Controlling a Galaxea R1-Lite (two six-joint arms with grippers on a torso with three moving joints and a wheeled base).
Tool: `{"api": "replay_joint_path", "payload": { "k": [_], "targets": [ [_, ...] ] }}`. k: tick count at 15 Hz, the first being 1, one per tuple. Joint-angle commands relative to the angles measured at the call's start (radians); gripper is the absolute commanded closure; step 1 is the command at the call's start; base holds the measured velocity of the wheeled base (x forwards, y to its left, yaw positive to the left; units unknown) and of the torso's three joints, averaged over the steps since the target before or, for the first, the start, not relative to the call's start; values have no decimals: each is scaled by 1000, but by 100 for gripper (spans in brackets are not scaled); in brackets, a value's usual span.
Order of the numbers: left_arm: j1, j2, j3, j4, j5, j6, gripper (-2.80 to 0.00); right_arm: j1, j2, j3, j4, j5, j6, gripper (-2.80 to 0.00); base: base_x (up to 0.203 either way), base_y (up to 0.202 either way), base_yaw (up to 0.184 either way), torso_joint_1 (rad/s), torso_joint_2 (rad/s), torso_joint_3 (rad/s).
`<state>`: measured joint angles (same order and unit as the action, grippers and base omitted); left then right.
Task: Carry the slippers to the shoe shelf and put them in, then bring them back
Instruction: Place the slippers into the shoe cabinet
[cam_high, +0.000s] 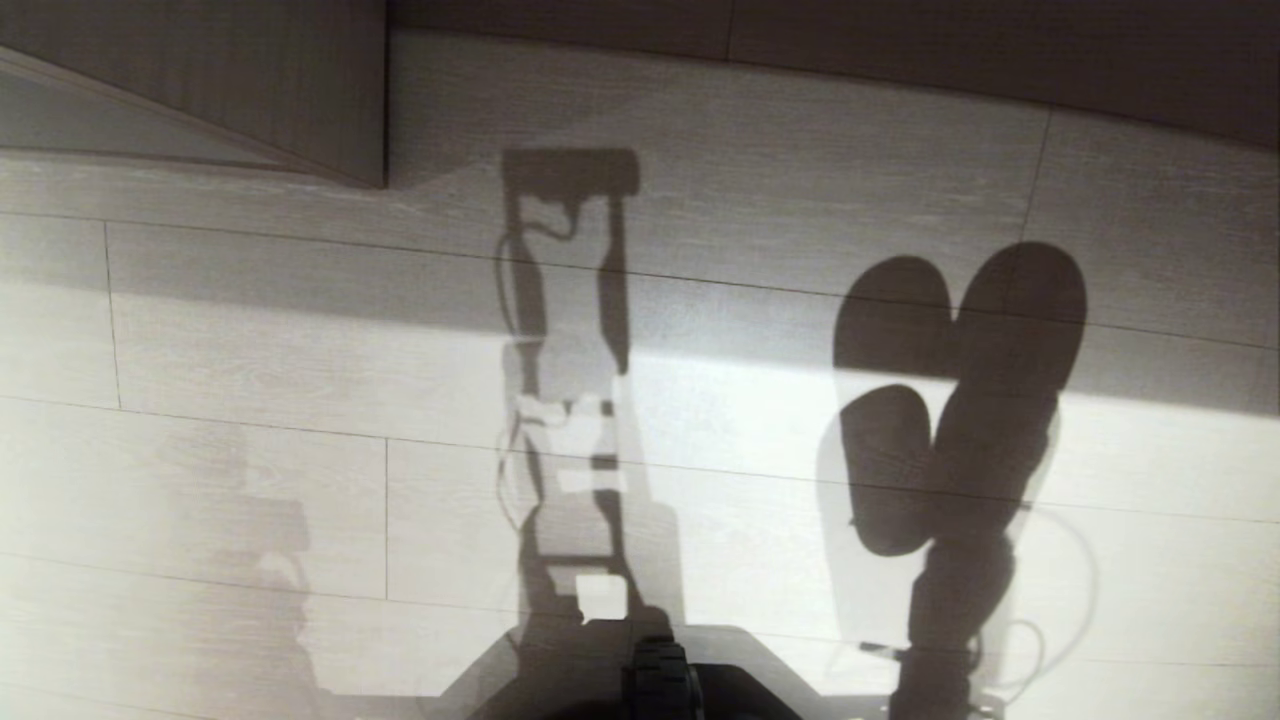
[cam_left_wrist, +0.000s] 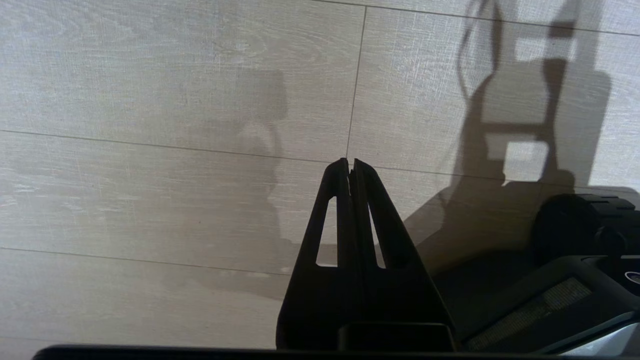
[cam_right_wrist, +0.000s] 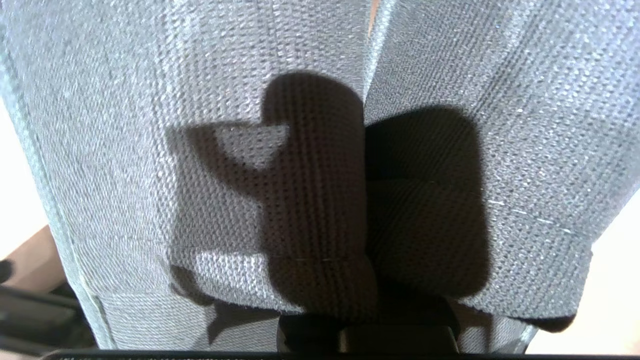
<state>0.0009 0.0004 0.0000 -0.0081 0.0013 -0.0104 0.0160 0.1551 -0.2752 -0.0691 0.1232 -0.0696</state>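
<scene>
Right gripper (cam_right_wrist: 367, 320) is clamped on the slippers (cam_right_wrist: 320, 150); in the right wrist view the grey woven fabric fills nearly everything, with the seam between the two pieces running up from where the jaws pinch, and the fingers themselves are hidden under the cloth. In the head view only the pair's shadow is seen, as two dark rounded shapes (cam_high: 960, 400) hanging off the right arm's shadow, on the pale plank floor (cam_high: 250, 350) on the robot's right side. Both slippers appear to be caught in the one pinch, though how deep the bite goes cannot be told.

Left gripper (cam_left_wrist: 350, 167) is seen with fingers pressed together and holding nothing, pointed at bare floor beside the base (cam_left_wrist: 575, 280); it is taken as parked.

A wood-grain panel (cam_high: 250, 90) is noted at the far left corner; whether it belongs to the shoe shelf cannot be told from here.

Step judged: carrying. Advice for it:
- Grip should be kept firm throughout; soft fabric may creep out of a pinch.
- Pair should be held high enough that the drooping toes are not dragged along the floor.
- Base turns should be made slowly, so swing is damped.
- Shelf opening should be brought into view before the arm is extended.
</scene>
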Motion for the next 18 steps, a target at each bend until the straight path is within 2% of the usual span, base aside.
{"api": "replay_joint_path", "payload": {
  "k": [1, 4, 7, 8, 10, 13, 18],
  "targets": [
    [1, -2, 0, 0, 0, 0, 0, -3, -88, 40, 4, -5, -1, 0, 0, 0, 0, 0, 0, 0],
    [1, 0, 0, 0, 0, 0, 0, -2, -143, 121, -5, 1, -3, 0, 0, 0, 0, 0, 0, 0],
    [-1, -2, 0, 0, 0, 0, 0, -3, -153, 274, -51, -10, 1, 0, 0, 0, 0, 0, 0, 0],
    [0, -2, 0, 0, 0, 0, 0, -2, -155, 273, -54, -24, 1, 0, 0, 0, 0, 0, 0, 0],
    [1, 0, 0, 0, 0, 0, 0, -2, -154, 275, -32, -102, -7, 0, 0, 0, 0, 0, 0, 0],
    [1, -2, 0, 0, 0, 0, 0, -4, -154, 275, 65, -111, -15, 0, 0, 0, 0, 0, 0, 0],
    [1, 0, 0, 0, 0, -3, 0, -3, -154, 274, 65, -115, -3, 0, 0, 0, 0, 0, 0, 6]
  ]
}}
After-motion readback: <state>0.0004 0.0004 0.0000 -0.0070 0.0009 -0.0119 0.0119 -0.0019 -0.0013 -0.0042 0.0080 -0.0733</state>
